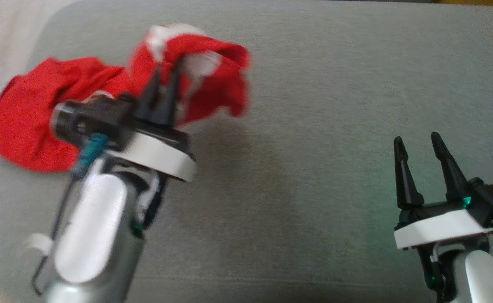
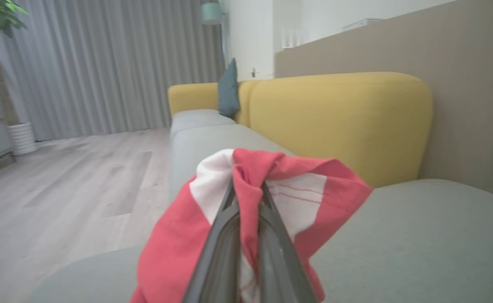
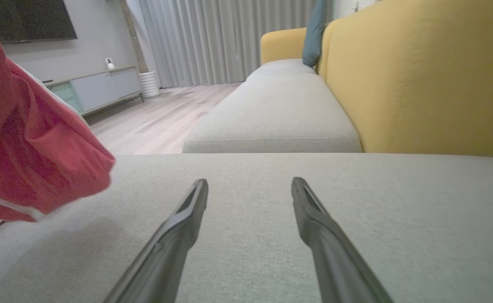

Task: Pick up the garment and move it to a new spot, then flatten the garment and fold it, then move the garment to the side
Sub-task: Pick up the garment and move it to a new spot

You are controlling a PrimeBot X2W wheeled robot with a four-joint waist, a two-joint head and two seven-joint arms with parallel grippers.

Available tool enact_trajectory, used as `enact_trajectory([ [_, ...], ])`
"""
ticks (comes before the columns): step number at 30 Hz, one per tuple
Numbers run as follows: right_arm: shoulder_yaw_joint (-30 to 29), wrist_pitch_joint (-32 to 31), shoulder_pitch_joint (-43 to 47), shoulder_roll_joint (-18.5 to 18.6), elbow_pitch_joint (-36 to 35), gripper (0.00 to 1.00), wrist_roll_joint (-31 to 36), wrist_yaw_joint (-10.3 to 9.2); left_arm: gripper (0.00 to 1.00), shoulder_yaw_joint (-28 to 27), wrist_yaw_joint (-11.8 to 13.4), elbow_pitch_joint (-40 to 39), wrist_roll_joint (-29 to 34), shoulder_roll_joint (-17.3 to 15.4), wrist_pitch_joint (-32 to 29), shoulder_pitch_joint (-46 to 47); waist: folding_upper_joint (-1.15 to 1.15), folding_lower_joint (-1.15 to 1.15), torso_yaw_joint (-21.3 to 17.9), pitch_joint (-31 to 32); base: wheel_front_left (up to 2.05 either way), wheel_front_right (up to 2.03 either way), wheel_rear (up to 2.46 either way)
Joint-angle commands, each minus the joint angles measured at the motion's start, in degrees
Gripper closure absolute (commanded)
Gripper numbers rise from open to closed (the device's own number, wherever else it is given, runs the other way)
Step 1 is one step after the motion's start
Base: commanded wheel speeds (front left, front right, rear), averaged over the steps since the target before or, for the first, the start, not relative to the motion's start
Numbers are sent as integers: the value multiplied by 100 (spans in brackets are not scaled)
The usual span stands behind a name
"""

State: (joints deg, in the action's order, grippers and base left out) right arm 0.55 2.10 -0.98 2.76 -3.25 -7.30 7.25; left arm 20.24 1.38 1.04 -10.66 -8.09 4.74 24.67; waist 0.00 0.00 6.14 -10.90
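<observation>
Since the left pincer [image 1: 168,73] is clenched on a raised fold of the red-and-white garment [image 1: 40,113], which hangs above the grey sofa cushion [image 1: 313,84], and the right pincer [image 1: 417,141] hangs spread and empty, only the pick-up looks under way, with moving, flattening, folding and setting aside left.

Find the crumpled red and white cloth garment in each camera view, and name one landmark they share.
Head view: red and white cloth garment upper left, a fold pinched by the left gripper.
Left wrist view: garment at bottom centre, draped around that gripper.
Right wrist view: garment at the left edge.
Shared landmark: the grey fabric sofa cushion beneath it.
</observation>
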Motion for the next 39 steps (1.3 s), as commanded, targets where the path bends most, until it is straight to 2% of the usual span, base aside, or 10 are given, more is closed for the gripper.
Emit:
enact_trajectory([
  [1, 167, 67, -204, 22, -180, 0, -52, 24, 100, -108, -40, -217, 39, -45, -36, 172, 0, 0, -459, -39, 0, 0, 0],
  [8, 209, 190, -287, 14, -81, 0, -198, 24, 100, 669, -283, 239, 136, 311, -58, 503, 0, 0, -1540, -262, 0, 0, 0],
  [11, 172, 275, -278, 13, -19, 0, -317, 24, 100, 1024, -415, 629, 241, 365, -49, 609, 0, 0, -1834, -365, 0, 0, 0],
  [15, 143, 380, -229, 13, 92, 0, -463, 24, 100, 1324, -511, 1186, 357, 279, -201, 499, 0, 0, -1990, -481, 0, 0, 0],
  [21, 152, 509, -239, 12, 263, 0, -559, 24, 100, 1545, -629, 1632, 379, -49, -455, 210, 0, 0, -1795, -547, 0, 0, 0],
  [22, 167, 519, -265, 12, 285, 0, -561, 24, 79, 1571, -645, 1637, 376, -79, -414, 186, 0, 0, -1750, -542, 0, 0, 0],
  [23, 177, 529, -292, 12, 304, 0, -551, 24, 3, 1588, -663, 1623, 341, -89, -341, 151, 0, 0, -1701, -526, 0, 0, 0],
  [28, 176, 540, -324, 12, 373, 0, -503, 24, 0, 1592, -653, 1322, 215, -85, 261, -68, 0, 0, -1434, -340, 0, 0, 0],
  [32, 137, 504, -273, 12, 374, 0, -441, 24, 0, 1409, -455, 943, 63, -50, 700, -304, 0, 0, -1243, -150, 0, 0, 0],
  [39, -9, 356, -142, 12, 232, 0, -303, 24, 0, 511, 372, 653, -225, -151, 945, -729, 0, 0, -973, 86, 0, 0, 0],
])
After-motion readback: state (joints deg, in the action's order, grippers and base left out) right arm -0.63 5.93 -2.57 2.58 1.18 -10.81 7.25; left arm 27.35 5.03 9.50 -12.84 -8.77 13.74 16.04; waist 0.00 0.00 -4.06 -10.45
